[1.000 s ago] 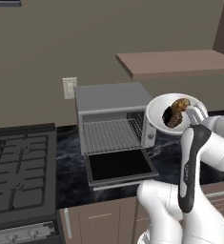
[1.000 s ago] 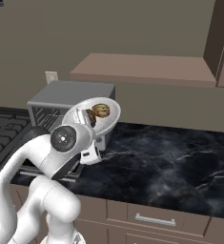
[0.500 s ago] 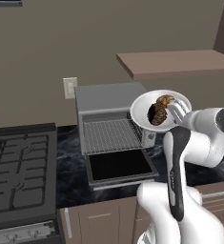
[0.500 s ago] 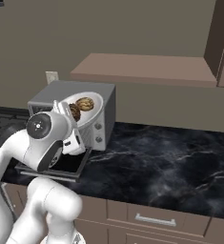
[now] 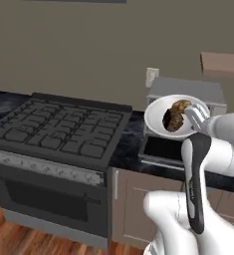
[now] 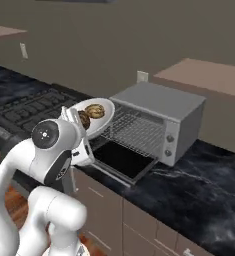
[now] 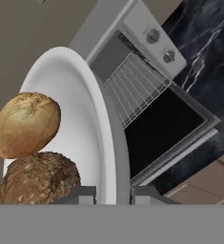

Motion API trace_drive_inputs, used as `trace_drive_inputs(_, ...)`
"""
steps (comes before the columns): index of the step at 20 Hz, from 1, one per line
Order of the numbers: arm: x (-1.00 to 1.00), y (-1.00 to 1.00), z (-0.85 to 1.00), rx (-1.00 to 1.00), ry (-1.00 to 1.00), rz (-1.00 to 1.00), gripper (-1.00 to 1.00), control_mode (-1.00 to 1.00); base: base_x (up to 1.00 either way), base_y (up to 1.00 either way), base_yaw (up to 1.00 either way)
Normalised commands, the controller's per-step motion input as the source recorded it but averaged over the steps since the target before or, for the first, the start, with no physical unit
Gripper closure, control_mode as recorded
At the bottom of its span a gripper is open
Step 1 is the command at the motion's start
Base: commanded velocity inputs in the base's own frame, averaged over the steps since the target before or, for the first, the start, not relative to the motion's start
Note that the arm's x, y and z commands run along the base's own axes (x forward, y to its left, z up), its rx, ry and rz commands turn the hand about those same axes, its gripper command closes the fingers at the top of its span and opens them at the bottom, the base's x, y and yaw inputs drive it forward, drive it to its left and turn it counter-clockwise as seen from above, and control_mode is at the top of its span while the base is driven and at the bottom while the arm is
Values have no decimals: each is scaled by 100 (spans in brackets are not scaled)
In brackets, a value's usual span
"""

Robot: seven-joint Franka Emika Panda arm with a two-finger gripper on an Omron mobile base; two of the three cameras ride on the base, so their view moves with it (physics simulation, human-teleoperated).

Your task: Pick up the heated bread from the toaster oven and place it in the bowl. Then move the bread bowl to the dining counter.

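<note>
My gripper (image 7: 112, 193) is shut on the rim of the white bowl (image 7: 80, 109), which it holds tilted in the air in front of the toaster oven (image 6: 159, 107). Inside the bowl (image 6: 106, 106) the golden-tan heated bread (image 7: 26, 125) rests against a darker brown lump (image 7: 37, 178). In the left base view the bowl (image 5: 156, 117) hangs before the oven (image 5: 185, 89), with the gripper (image 5: 195, 117) at its right rim. The oven's door (image 6: 121, 160) lies open and its wire rack (image 7: 135, 88) is bare. A dining counter with a sink is out of view.
A black stove (image 5: 58, 129) takes up the left, its burners (image 6: 34, 107) just behind my arm. Black marble countertop (image 6: 209, 185) runs right of the oven. A brown wooden shelf (image 6: 204, 75) hangs behind it, and a wall outlet (image 5: 152, 75) sits above the counter.
The whole picture has shifted, so the cameras moved: the stove now takes up the left. My base turned, carrying the bowl leftward across the oven's front, both bread pieces still inside.
</note>
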Motion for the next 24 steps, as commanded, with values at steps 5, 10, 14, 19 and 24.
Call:
trace_drive_inputs(5,0,0,0,0,0,0,100,100,-1,0,100)
trace_drive_inputs(10,0,0,0,0,0,0,100,100,0,1,100)
trace_drive_inputs(14,0,0,0,0,0,0,100,100,0,9,98)
trace_drive_inputs(19,0,0,0,0,0,0,100,100,0,22,91)
trace_drive_inputs(24,0,0,0,0,0,0,100,100,17,44,80)
